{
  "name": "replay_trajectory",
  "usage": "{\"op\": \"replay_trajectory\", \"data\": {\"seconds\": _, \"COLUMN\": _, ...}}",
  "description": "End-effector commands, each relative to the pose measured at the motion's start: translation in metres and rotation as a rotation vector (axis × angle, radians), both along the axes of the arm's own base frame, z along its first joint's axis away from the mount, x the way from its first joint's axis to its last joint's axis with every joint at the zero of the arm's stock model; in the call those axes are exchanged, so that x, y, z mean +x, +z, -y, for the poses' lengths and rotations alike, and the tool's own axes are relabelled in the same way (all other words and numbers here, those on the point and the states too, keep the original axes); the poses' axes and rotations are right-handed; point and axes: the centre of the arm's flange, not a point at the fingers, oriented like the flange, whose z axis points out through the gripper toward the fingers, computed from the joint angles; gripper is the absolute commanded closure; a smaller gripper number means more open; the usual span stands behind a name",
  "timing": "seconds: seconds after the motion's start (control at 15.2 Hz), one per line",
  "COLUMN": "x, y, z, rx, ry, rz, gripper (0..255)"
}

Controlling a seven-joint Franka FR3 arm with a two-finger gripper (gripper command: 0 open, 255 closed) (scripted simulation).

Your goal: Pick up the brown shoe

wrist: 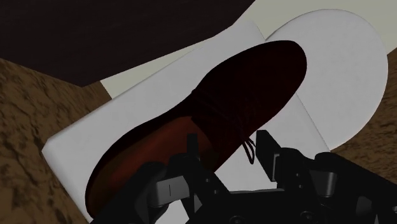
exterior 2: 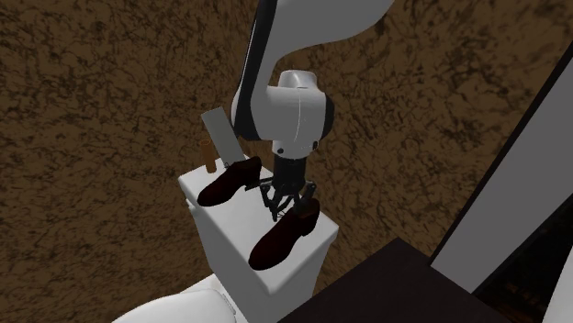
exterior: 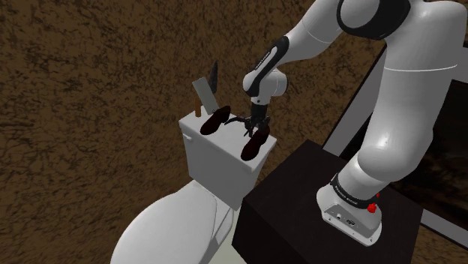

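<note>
Gripper (wrist: 226, 137), black, 2-fingered, hangs spread astride dark-brown lace-up shoe (wrist: 242, 83), its long axis crossing the gap, atop white toilet tank (wrist: 127, 108).

Shoe (exterior 2: 285, 236) dark reddish-brown; second shoe (exterior 2: 230, 181) same. Tank (exterior 2: 223, 218) white. Walls mottled brown. Stand (exterior: 289, 199), gripper (exterior 2: 286, 206) black.

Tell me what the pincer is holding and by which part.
Cannot be told. The pincer straddles one brown shoe at its laced middle, but the shoe lies on the white tank.
</note>
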Motion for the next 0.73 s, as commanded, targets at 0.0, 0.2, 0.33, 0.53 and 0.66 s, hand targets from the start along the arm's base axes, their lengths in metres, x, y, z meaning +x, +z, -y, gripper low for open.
{"op": "replay_trajectory", "data": {"seconds": 0.0, "x": -0.001, "y": -0.001, "z": 0.001, "rx": 0.000, "ry": -0.001, "rz": -0.002, "gripper": 255}}
{"op": "replay_trajectory", "data": {"seconds": 0.2, "x": 0.000, "y": 0.010, "z": 0.001, "rx": 0.000, "ry": -0.001, "rz": -0.002, "gripper": 255}}
{"op": "replay_trajectory", "data": {"seconds": 0.33, "x": 0.000, "y": 0.020, "z": 0.001, "rx": 0.000, "ry": -0.001, "rz": -0.002, "gripper": 255}}
{"op": "replay_trajectory", "data": {"seconds": 0.53, "x": 0.000, "y": 0.036, "z": 0.001, "rx": 0.000, "ry": -0.001, "rz": -0.002, "gripper": 255}}
{"op": "replay_trajectory", "data": {"seconds": 0.66, "x": 0.000, "y": 0.047, "z": 0.001, "rx": 0.000, "ry": -0.001, "rz": -0.002, "gripper": 255}}
